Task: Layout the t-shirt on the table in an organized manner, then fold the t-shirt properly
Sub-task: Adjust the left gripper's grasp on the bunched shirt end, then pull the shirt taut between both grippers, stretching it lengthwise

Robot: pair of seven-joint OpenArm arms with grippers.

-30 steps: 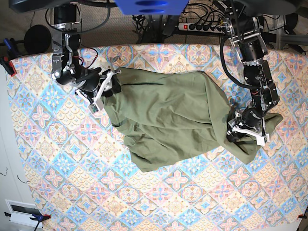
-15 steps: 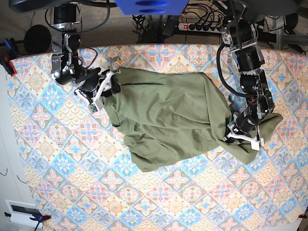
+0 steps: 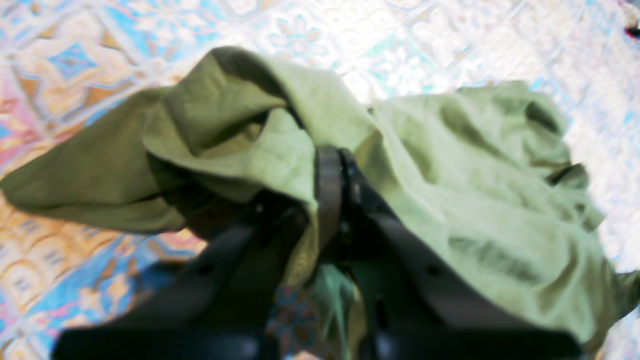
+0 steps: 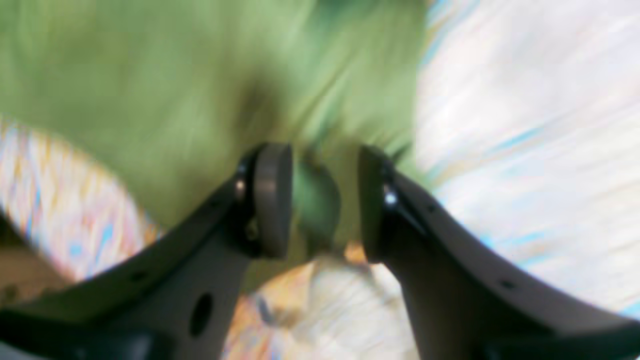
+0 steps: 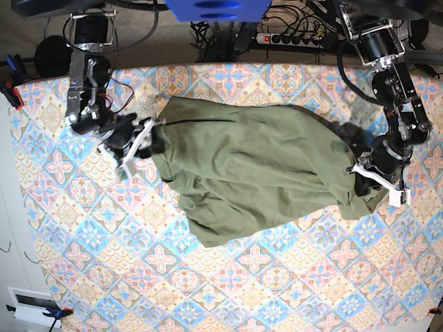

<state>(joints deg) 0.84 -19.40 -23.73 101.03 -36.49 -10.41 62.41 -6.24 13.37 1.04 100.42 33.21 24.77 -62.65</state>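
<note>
My left gripper is clenched on a fold of the t-shirt: a second ago its jaws stood wide over the bunched sleeve end, and now the wrist view shows olive cloth pinched tight between them and draped over both fingers. With that hold the arm has mostly lifted, and in the base view the cloth at that end still looks bunched. My right gripper has shifted slightly along the opposite edge of the shirt; its jaws are parted with cloth showing between the pads, but that view is smeared by motion and I cannot tell whether the pads actually bear on the fabric or merely straddle it. I judge this as the spreading step: one end secured and lifted, which should take the slack out of the body, though the lower hem is wrinkled and skewed toward the near side, so the layout is far from done and no fold has begun. The shirt lies across the upper middle of the patterned table between my two arms. No container, bin or basket shows in any view.
</note>
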